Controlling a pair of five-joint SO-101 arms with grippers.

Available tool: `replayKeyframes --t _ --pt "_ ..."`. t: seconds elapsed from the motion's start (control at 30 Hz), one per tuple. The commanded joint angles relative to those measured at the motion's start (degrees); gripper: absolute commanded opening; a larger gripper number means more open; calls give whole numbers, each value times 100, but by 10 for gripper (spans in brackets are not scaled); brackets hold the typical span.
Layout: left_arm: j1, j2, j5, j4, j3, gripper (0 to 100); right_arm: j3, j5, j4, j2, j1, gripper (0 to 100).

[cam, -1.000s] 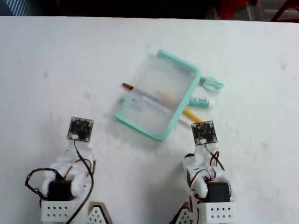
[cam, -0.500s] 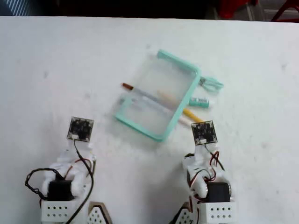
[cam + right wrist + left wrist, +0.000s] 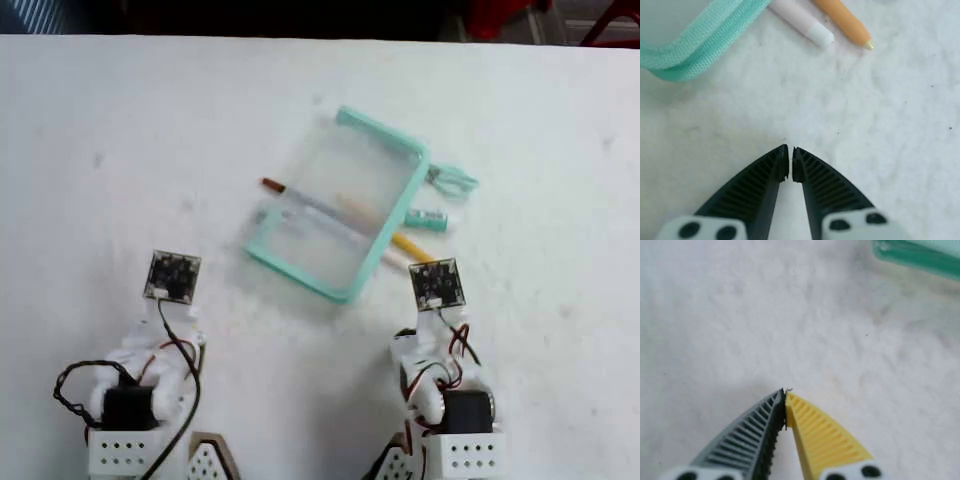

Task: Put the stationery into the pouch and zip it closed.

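A clear pouch with a mint-green zip border (image 3: pixel 340 208) lies in the middle of the white table, a pair of green-handled scissors at the right. Several pens lie across and under it: a red-tipped one (image 3: pixel 275 187), a yellow one (image 3: pixel 408 243) and a teal-capped one (image 3: pixel 428 218). Both arms sit folded at the near edge. My left gripper (image 3: pixel 785 392) is shut just above bare table, the pouch's green edge (image 3: pixel 915 257) well beyond it. My right gripper (image 3: pixel 790 150) is shut and holds nothing; beyond it lie the pouch corner (image 3: pixel 705 37), a white pen end (image 3: pixel 807 25) and an orange pen tip (image 3: pixel 850 25).
The white table (image 3: pixel 130 130) spreads wide around the pouch. Dark room space and a red object (image 3: pixel 505 15) lie past the far edge. The arm bases with cables (image 3: pixel 120 410) occupy the near edge.
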Motion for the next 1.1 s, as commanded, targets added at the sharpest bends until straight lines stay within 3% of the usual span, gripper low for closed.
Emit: replayKeyframes --t 0.0,0.97,1.07 --pt "-4 -31 53 44 -9 24 53 26 40 -4 22 17" --pt "-13 -31 53 44 -9 24 53 18 4 -13 22 18" --pt "-13 -31 53 44 -9 24 53 0 -418 -22 22 18"
